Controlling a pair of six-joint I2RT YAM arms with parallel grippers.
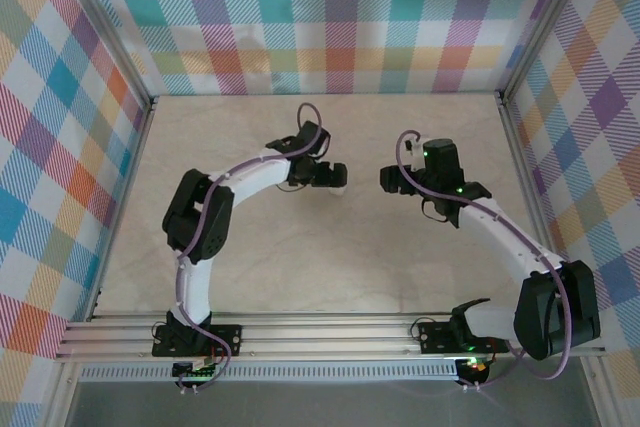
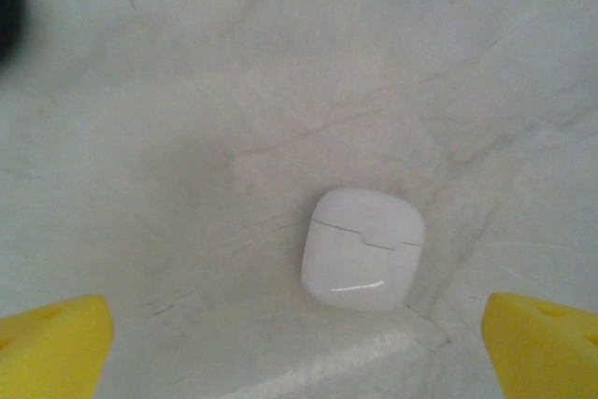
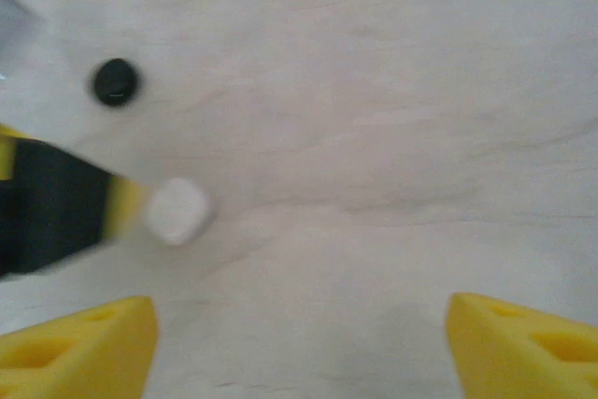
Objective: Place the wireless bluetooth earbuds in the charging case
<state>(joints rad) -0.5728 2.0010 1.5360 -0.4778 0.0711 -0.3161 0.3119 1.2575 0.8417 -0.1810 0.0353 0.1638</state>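
The charging case (image 2: 363, 248) is a small white glossy pebble with its lid closed, lying flat on the pale marbled tabletop. My left gripper (image 2: 299, 352) hovers over it, open, with its yellow fingertips (image 2: 51, 348) far apart on either side and not touching it. In the right wrist view the case (image 3: 176, 210) lies at the left, next to the left gripper's black and yellow finger (image 3: 56, 217). My right gripper (image 3: 299, 352) is open above bare table, right of the case. In the top view the two grippers (image 1: 338, 175) (image 1: 386, 179) face each other mid-table. The earbuds are out of view.
A flat black round disc (image 3: 115, 81) lies on the table beyond the case. A dark blurred shape (image 2: 7, 2) sits in the left wrist view's top left corner. Checked walls and metal rails (image 1: 300, 332) enclose the beige table (image 1: 330, 267).
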